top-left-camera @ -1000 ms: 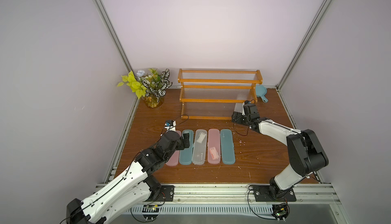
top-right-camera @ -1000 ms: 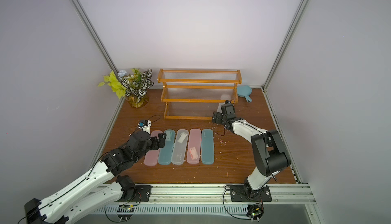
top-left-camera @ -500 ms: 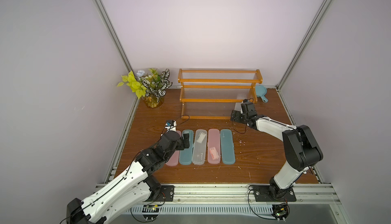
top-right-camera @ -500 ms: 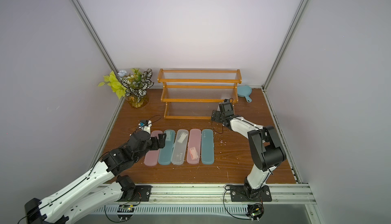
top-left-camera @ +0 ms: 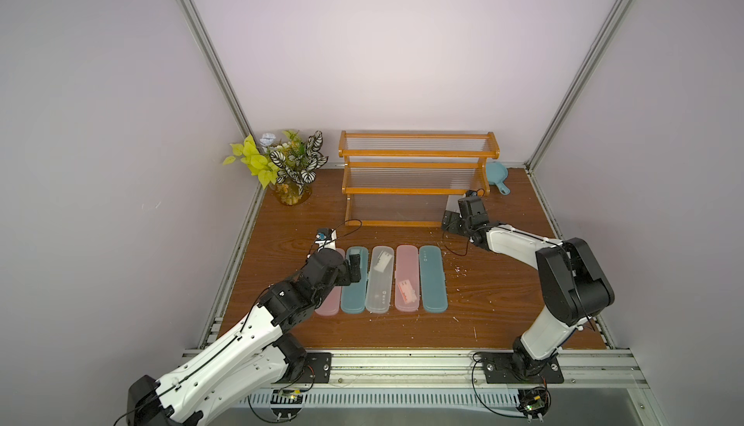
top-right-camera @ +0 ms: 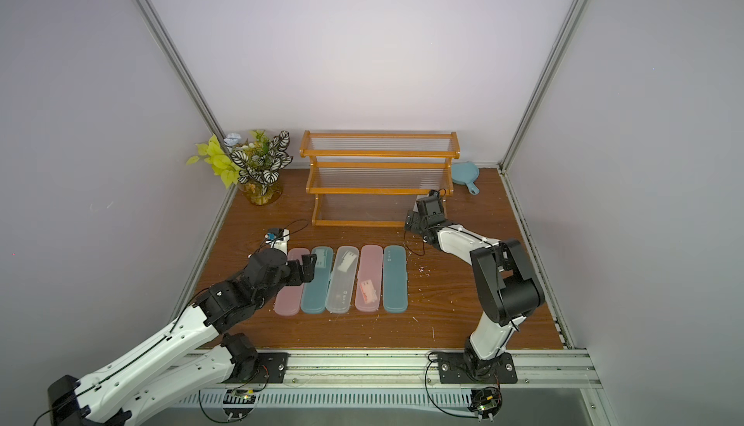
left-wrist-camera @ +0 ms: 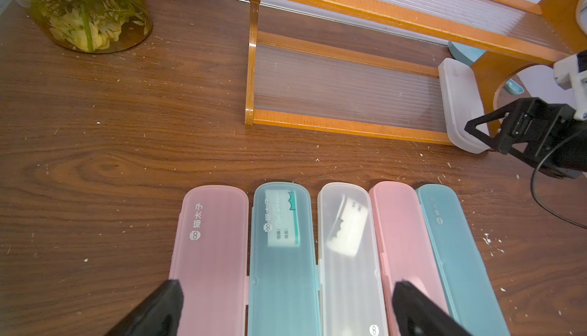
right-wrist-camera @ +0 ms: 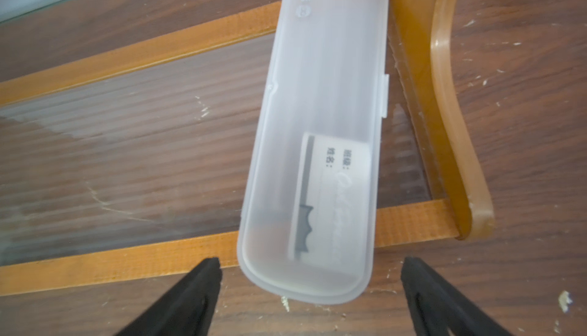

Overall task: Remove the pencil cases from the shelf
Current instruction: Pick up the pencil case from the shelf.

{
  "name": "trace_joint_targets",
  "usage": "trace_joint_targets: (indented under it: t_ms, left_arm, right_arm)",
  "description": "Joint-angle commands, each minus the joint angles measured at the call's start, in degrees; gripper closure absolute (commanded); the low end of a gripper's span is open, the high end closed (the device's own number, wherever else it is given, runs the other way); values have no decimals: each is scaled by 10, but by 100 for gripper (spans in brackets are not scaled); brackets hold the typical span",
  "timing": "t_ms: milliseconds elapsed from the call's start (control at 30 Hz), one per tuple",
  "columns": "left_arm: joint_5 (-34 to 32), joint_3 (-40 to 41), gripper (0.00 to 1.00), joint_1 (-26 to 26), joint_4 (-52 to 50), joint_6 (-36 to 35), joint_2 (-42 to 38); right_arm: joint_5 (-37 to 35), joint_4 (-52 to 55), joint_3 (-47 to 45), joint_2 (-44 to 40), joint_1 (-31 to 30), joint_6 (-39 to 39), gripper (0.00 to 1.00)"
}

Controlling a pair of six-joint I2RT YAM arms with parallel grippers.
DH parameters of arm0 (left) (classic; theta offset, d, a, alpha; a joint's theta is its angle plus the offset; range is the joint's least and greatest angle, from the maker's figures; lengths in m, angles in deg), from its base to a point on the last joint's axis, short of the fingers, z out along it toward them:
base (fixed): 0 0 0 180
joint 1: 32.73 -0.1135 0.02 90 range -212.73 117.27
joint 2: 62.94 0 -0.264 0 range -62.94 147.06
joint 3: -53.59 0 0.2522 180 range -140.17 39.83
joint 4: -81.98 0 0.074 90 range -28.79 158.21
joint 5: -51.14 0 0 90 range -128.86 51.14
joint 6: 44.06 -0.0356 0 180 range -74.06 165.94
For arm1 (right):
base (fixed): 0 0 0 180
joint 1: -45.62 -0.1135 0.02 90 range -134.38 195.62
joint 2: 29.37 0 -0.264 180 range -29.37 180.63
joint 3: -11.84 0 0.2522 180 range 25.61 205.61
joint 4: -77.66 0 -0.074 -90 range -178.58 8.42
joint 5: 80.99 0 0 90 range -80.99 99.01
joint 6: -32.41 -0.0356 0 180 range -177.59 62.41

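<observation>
Leftmost: glass vase of plants [top-left-camera: 290, 194], not part of the job.

Left claw [left-wrist-camera: 286, 286]: wide, holding nothing, hovering over the near end of the row.

Row of five pencil cases flat on the tabletop [top-left-camera: 282, 242], side by side, clear of the shelf:
- pink [left-wrist-camera: 209, 248]: nothing seen inside
- teal [left-wrist-camera: 282, 255]: label card
- frosted clear [left-wrist-camera: 346, 255]: white card, tilted
- pink [left-wrist-camera: 403, 239]: card, seen in a top view [top-left-camera: 406, 289]
- teal [left-wrist-camera: 457, 248]: nothing seen inside

Shelf [top-left-camera: 402, 191]: upper two tiers bare. One frosted clear case [right-wrist-camera: 317, 128] lies across the bottom tier at its right end, just beside the side frame. Its near end overhangs the front rail. White name card inside, near that end.

Right claw [right-wrist-camera: 311, 264]: wide, straddling the overhanging end, fingers [right-wrist-camera: 203, 283] not touching it.

Handling, judged: light, stiff but thin-walled, smooth and likely slippery. Grip across the narrow width at the overhanging end, avoiding the side clasp tab; a hard squeeze may flex the lid.

Far right: teal pan [top-left-camera: 496, 172].
</observation>
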Motion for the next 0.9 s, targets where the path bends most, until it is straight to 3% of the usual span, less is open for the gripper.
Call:
trace_joint_targets:
  t_ms: [0,567,867]
  left_arm:
    - [-8,-22,3,-8,-16,-14,1]
    - [-6,-23,3,-8,-24,-24,3]
    - [-9,-26,3,-9,-27,-30,4]
  right_arm:
    - [-42,-43,-7,-11,-13,-1,5]
    - [-161,-67,21,52,-51,-21,8]
    - [-187,-63,45,77,-53,-22,11]
